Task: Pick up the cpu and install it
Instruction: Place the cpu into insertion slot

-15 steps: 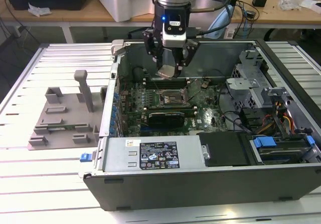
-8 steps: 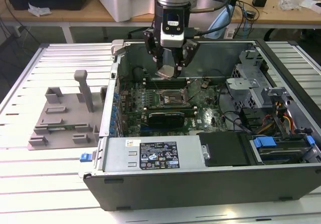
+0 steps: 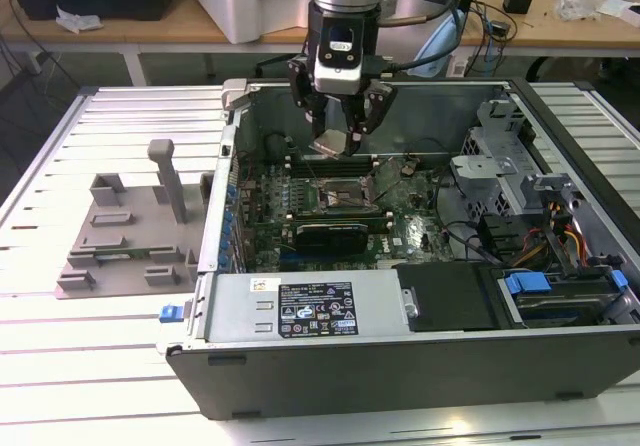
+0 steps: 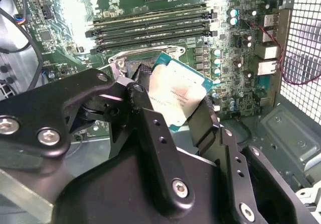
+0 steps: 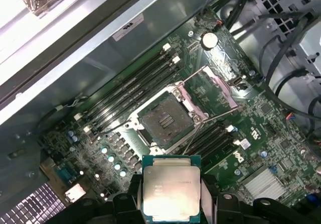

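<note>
Pale slatted metal table (image 3: 70,356), cluttered wooden bench (image 3: 150,28) behind.

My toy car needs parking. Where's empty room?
The white slatted table is bare around the grey plastic tray, on the exterior view's left. Inside the black computer case it's crowded: green motherboard, cables, and the black gripper holding the silvery square cpu.

The cpu (image 5: 170,191): silvery metal top, dull brushed sheen, green rim. The gripper (image 3: 336,141): smooth black housing, bright steel screws. The motherboard (image 5: 261,128): glossy green laminate. The computer case (image 3: 400,361): grey sheet metal, satin finish. The tray (image 3: 110,216): matt grey plastic. The table (image 3: 80,356): pale ribbed metal.
</note>
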`<state>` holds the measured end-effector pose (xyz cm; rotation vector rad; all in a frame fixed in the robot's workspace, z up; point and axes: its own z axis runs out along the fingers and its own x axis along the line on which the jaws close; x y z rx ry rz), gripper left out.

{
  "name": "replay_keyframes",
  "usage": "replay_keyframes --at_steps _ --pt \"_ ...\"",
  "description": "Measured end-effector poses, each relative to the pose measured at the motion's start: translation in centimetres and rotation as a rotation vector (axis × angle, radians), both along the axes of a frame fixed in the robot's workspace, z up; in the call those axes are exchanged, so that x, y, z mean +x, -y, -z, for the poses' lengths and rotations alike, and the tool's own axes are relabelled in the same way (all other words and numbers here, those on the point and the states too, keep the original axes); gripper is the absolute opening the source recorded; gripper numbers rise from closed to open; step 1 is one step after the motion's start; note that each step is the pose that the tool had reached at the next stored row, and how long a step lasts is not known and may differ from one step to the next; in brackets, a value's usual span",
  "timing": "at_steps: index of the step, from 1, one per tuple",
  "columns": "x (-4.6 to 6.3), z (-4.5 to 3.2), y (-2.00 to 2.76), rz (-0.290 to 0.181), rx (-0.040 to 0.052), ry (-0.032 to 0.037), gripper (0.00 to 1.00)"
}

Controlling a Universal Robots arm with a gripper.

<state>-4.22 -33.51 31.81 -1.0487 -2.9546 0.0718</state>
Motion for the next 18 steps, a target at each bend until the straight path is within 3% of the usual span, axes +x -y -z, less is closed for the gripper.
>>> replay_keyframes --at_steps 18 --pt "0.0 0.02 0.0 0.179 -0.0028 0.0002 0.55"
